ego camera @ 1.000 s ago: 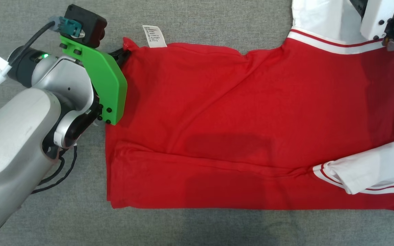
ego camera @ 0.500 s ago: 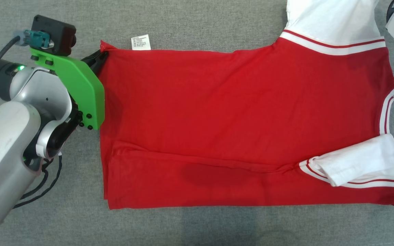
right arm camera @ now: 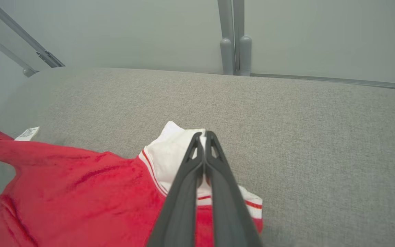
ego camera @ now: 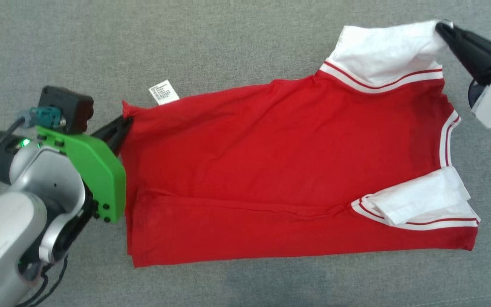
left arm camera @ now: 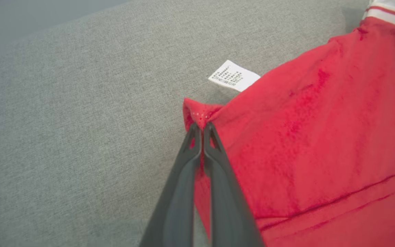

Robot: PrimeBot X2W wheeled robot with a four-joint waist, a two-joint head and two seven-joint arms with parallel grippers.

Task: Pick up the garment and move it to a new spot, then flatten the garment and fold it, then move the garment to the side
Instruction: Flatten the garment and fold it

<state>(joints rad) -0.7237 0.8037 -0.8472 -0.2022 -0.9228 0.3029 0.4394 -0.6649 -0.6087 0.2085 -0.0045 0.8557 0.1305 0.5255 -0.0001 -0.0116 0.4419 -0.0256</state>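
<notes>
Sideways across the grey fabric-covered bench (ego camera: 194, 38) lies the red T-shirt (ego camera: 288, 162), a crease running along its near side (one white sleeve (ego camera: 420, 198) is folded over onto the red cloth). At the hem corner beside the care label (ego camera: 163, 91), the left gripper (ego camera: 124, 123) has its jaws pinching red fabric. The right gripper (ego camera: 443, 27) has its jaws pressed together on the tip of the far sleeve (ego camera: 382, 51).
</notes>
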